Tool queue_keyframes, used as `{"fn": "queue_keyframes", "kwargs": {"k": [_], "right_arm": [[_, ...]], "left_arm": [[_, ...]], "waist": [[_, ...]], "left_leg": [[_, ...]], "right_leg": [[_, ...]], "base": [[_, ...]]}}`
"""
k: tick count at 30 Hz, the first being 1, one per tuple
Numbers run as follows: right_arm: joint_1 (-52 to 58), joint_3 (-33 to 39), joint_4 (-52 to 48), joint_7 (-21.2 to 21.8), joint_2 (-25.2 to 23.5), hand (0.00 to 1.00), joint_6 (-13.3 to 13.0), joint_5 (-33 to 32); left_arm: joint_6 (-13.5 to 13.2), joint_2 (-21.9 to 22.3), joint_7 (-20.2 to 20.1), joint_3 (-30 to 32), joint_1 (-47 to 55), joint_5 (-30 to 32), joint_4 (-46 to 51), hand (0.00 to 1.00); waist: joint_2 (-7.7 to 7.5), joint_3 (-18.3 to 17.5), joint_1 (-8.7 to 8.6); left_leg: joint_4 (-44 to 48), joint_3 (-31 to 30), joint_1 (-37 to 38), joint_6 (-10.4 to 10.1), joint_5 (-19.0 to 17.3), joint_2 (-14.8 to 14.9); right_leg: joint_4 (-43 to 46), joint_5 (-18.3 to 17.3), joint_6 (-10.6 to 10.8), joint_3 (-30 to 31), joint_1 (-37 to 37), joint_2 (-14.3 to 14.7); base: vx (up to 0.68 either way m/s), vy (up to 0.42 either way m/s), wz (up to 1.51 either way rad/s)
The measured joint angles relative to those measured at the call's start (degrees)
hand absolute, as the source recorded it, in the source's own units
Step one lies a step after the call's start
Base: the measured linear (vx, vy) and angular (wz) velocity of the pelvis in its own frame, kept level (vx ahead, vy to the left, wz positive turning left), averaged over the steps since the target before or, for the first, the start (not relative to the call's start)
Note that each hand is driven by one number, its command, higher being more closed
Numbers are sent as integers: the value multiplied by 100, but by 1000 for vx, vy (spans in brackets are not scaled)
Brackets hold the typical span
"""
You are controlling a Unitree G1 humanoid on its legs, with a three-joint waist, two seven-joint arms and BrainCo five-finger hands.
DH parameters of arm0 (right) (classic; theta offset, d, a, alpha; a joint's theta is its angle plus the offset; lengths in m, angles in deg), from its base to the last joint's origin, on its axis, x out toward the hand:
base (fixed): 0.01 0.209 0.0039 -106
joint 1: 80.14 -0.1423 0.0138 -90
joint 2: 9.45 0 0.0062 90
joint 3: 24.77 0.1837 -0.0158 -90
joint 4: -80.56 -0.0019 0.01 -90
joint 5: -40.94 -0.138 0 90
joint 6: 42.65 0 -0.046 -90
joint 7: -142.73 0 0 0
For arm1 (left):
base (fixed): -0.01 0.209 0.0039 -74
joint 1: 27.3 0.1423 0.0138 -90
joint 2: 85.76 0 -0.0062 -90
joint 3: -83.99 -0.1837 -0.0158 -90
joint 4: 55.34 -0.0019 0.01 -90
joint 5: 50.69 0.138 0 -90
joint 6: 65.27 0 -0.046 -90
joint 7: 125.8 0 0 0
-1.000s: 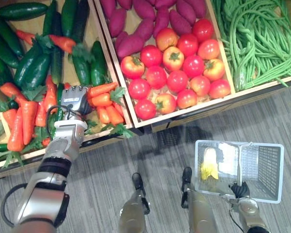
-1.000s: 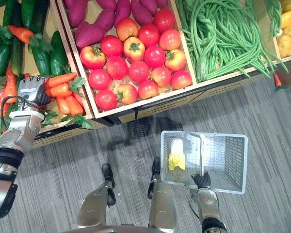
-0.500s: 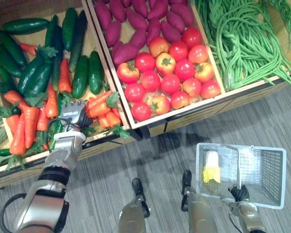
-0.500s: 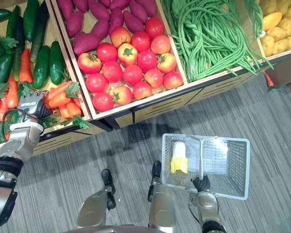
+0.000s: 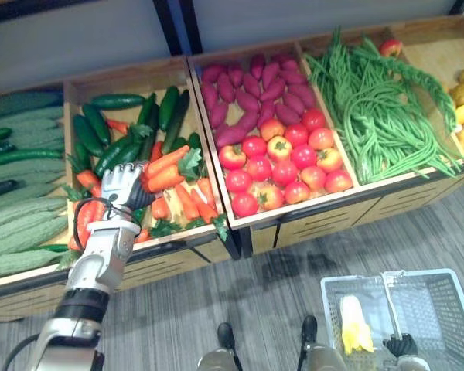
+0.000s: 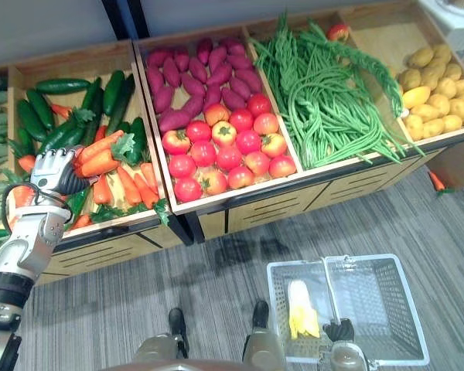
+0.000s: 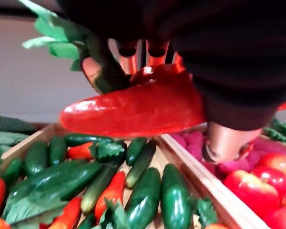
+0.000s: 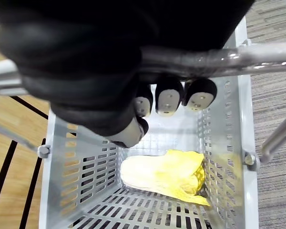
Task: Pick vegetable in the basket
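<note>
Status: the pick looks done, the drop isn't.

- left hand (image 6: 54,171): fingers curled round two carrots (image 7: 133,112). They hang just above the front half of the carrot-and-cucumber crate (image 5: 127,81), clear of the pile below them. Wrist view confirms the leafy end sticks out free, away from the hand.
- right hand (image 8: 86,62): clamped on the handle (image 8: 205,57) of the basket (image 6: 371,297). The basket hangs over the floor, well apart from the crate, lower and on the robot's right.
- In the basket: one pale yellow leafy vegetable (image 8: 162,174) lying on the mesh bottom. The rest of the bottom is bare, so there's plenty of room.

My read: about halfway through this item. Grasp and lift are there. What's left is carrying them from the crate across to the basket, releasing them, and getting the hand clear. That's a long reach for the left arm, so either it swings over or the basket comes toward the crate.

The carrots: glossy orange-red, smooth, tapered, with a stiff green leaf tuft at the thick end. They look like plastic props, rigid and light. The slick surface could let them slide in the hand if the grip is loose. I can't tell how much thumb contact there is.
</note>
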Motion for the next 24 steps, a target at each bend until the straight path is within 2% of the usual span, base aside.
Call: {"fn": "queue_keyframes", "kwargs": {"k": [4,8,10,13,18,20,23,24], "right_arm": [[-3,-30,-95,57,256,100,23,294],[-18,-382,-576,246,830,100,26,659],[-96,-609,-859,341,1225,100,-74,789],[-251,-825,-1079,438,1551,100,-191,895],[-499,-1666,-1582,729,2110,100,-319,889],[-499,-1976,-1894,921,2310,100,-375,883],[-480,-2221,-2232,1071,2435,100,-379,894],[-462,-2290,-2430,1136,2484,100,-379,883]], "left_arm": [[-215,28,-13,-36,289,-2,653,100],[-524,29,-169,-320,554,-41,1132,100],[-715,29,-272,-605,594,-89,1355,100],[-922,28,-451,-901,605,-101,1616,100],[-1251,20,-710,-1654,616,-542,2162,100],[-1413,18,-850,-2193,561,-700,2382,100],[-1564,18,-979,-2638,410,-787,2558,100],[-1619,21,-1039,-2803,337,-923,2657,100]], "waist": [[-3,-179,-34],[0,-306,-116],[1,-384,-197],[0,-408,-280],[-11,-507,-331],[-5,-584,-347],[-36,-624,-365],[-53,-635,-422]], "left_leg": [[-159,32,131,10,66,-23],[-252,245,344,13,69,-67],[-344,448,471,20,63,-105],[-371,693,641,7,8,-136],[-390,1694,1238,-86,-244,-127],[-390,2135,1464,-150,-375,-123],[-313,2466,1618,-208,-519,-100],[-211,2559,1621,-228,-616,-63]], "right_leg": [[-150,63,14,22,99,18],[-272,154,41,216,193,22],[-312,237,51,436,159,29],[-323,278,80,715,160,39],[-321,373,154,1703,155,231],[-292,384,173,2092,153,344],[-273,394,190,2381,150,400],[-267,396,193,2451,147,418]], "base": [[-26,-2,-4],[10,9,-26],[6,15,-44],[3,18,-52],[3,9,-101],[4,-31,-94],[-5,-22,-65],[14,-46,-39]]}}
